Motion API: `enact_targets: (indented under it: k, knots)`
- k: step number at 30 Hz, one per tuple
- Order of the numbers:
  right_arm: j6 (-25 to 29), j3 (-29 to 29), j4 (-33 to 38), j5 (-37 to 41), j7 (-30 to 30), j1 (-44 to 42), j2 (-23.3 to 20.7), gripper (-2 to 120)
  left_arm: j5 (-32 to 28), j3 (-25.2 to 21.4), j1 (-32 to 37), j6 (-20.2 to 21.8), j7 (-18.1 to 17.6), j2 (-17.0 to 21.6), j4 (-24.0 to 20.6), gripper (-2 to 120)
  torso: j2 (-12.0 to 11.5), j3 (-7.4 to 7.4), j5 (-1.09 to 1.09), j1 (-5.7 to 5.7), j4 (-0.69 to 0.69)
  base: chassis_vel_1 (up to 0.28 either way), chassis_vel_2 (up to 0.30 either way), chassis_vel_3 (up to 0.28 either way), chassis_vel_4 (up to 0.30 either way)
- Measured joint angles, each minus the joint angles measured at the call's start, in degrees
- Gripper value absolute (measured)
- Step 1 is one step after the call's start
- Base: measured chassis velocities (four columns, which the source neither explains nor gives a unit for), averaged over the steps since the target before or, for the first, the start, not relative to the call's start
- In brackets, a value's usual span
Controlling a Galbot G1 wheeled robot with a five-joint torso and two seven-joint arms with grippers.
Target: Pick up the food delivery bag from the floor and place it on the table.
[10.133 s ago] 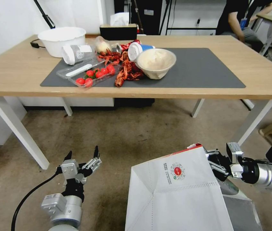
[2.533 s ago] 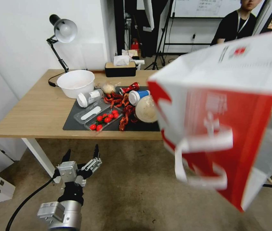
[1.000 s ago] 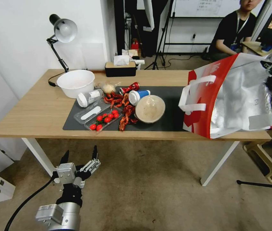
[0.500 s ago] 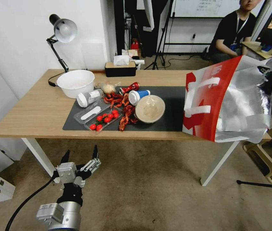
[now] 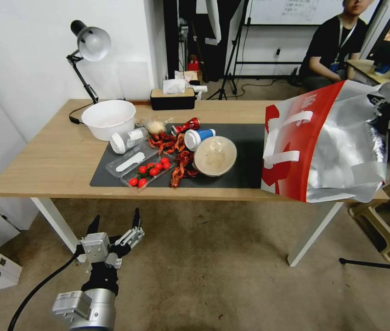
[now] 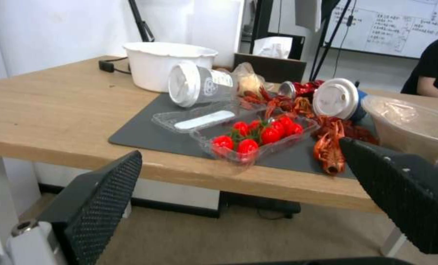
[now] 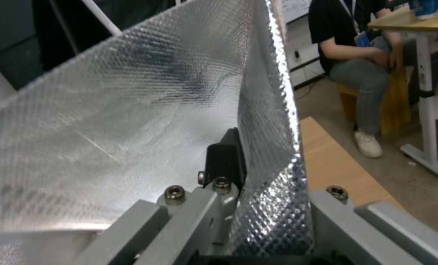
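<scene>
- At right end of table [image 5: 43,161]: bag [image 5: 328,147], tilted, red side with white strap handles [image 5: 286,138] facing left, foil-lined mouth facing right and toward the camera; lower corner overhanging near edge; whether base rests fully on the wood cannot be told.
- At far right, on bag rim: right gripper [image 5: 387,115], dark, partly hidden by foil; in right wrist view [image 7: 233,165] jaws closed on the foil edge, one black finger [image 7: 226,158] inside the lining.
- Low at near left, over carpet [image 5: 213,257], well apart from bag: left gripper [image 5: 114,230], pointing toward table, jaws spread wide and holding nothing; in left wrist view both mesh-faced fingers [image 6: 106,191] framing the table edge.
- On table centre: dark grey mat [image 5: 250,147], bag covering its right end.
- On mat, left to centre: clear tray [image 5: 151,171] of red tomatoes; second clear tray with white spoon [image 5: 130,162]; red crayfish [image 5: 181,161]; covered bowl [image 5: 214,156]; blue cup with white lid [image 5: 197,137] on its side; clear cup [image 5: 126,139] on its side.
- Far left on table: white bowl [image 5: 108,118]; behind it, desk lamp [image 5: 87,50].
- At far edge of table: black tissue box [image 5: 172,97].
</scene>
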Motion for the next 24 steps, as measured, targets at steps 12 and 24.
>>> enact_targets:
  k: [12, 24]
  knots:
    - [0.0, -3.1, -0.6, 0.1, 1.2, 3.0, 0.2, 0, 0.2, 0.0, 0.4, -0.4, 0.1, -0.3, -0.2, 100, 0.0, 0.0, 0.0, 0.0, 0.0, 0.0, 0.0, 0.0, 0.0]
    - [1.1, -6.8, -1.5, -0.9, 2.6, 6.9, 1.5, 32, 0.4, 0.0, 0.8, -0.6, 0.2, -0.5, -0.3, 100, 0.0, 0.0, 0.0, 0.0, 0.0, 0.0, 0.0, 0.0, 0.0]
